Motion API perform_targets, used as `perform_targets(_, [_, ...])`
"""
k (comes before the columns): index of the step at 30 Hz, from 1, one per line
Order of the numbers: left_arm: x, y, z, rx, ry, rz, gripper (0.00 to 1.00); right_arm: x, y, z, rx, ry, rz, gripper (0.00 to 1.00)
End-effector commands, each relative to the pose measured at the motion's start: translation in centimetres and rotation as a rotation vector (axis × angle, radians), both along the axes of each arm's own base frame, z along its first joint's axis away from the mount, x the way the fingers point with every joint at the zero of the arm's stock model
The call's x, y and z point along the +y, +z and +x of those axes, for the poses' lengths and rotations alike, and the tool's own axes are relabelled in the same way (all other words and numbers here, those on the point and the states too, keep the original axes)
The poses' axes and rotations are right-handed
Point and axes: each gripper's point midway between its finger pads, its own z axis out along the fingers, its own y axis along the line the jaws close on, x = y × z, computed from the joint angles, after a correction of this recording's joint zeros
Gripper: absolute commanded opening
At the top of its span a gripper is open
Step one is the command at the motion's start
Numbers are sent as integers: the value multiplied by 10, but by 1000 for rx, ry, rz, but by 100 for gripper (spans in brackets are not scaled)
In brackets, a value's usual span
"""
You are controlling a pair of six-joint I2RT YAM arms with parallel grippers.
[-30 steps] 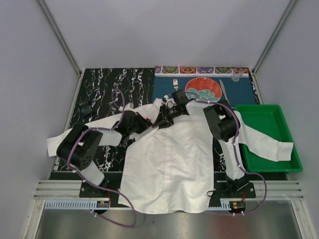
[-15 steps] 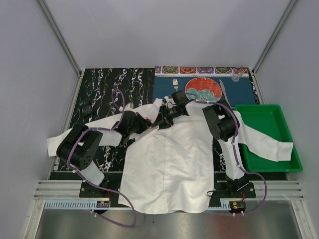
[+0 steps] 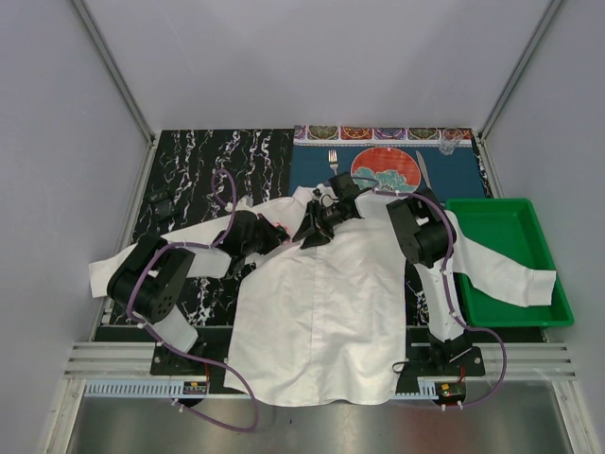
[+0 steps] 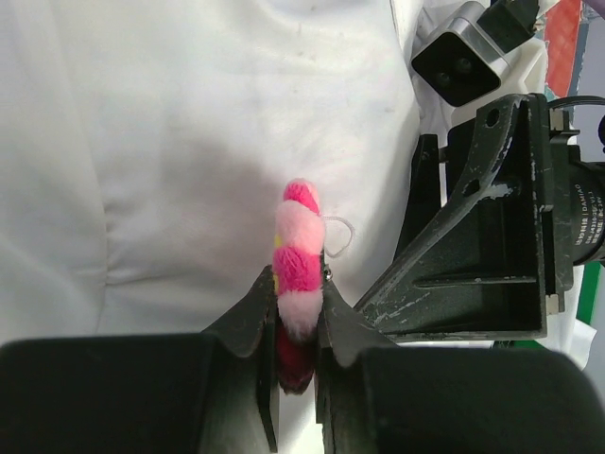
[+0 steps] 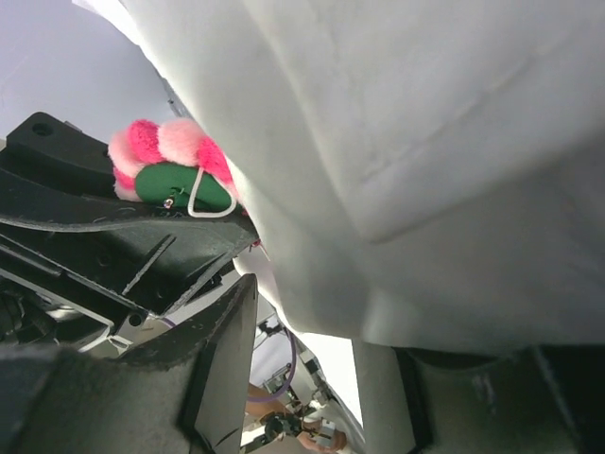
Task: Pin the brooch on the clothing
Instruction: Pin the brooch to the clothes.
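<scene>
Left wrist view, nearest: left hand [image 4: 298, 301] pinching brooch [image 4: 300, 248] edge-on, petals upward, wire clasp loop showing at its right. Just behind: white shirt [image 4: 170, 142], with right hand [image 4: 473, 255] close beside.

Right wrist view only: brooch's green backing. Fingers spread, a shirt fold lying loose between them.

Top view only: both hands meeting near the collar, plate [image 3: 386, 170] beyond on worktop [image 3: 189, 161].

Step judged: presenting pin to cloth, apparently not yet through. Next calls for fold held taut and pin steered in.
</scene>
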Motion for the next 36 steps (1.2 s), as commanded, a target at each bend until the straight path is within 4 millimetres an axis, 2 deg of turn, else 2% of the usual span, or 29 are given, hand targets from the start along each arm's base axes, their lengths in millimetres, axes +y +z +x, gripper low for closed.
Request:
perform_targets(1, [-2,17,5,-66,-7,-32,0,-5,25,13,-79,-9,-6,48])
perform_targets(5, [-1,18,6,-70,-8,-32,0,-7,26,17,-95,-17,-21,46])
perform_targets(12, [-2,18,6,-69,-12,-34,0,-5,27,24,-112,-31,-32,32])
perform_targets(13, [-2,18,6,-68,-14,-33,0,-5,27,24,-116,-32,-34,24])
perform_targets(15, [-3,19,6,-72,-14,-35,0,-4,26,25,-116,-34,-31,21])
perform_targets(19, [-3,18,6,-69,-17,-35,0,-2,25,26,-113,-34,-24,0])
perform_targets(36, [-20,23,5,-75,-45,-65,0,9,25,18,-90,-27,15,0])
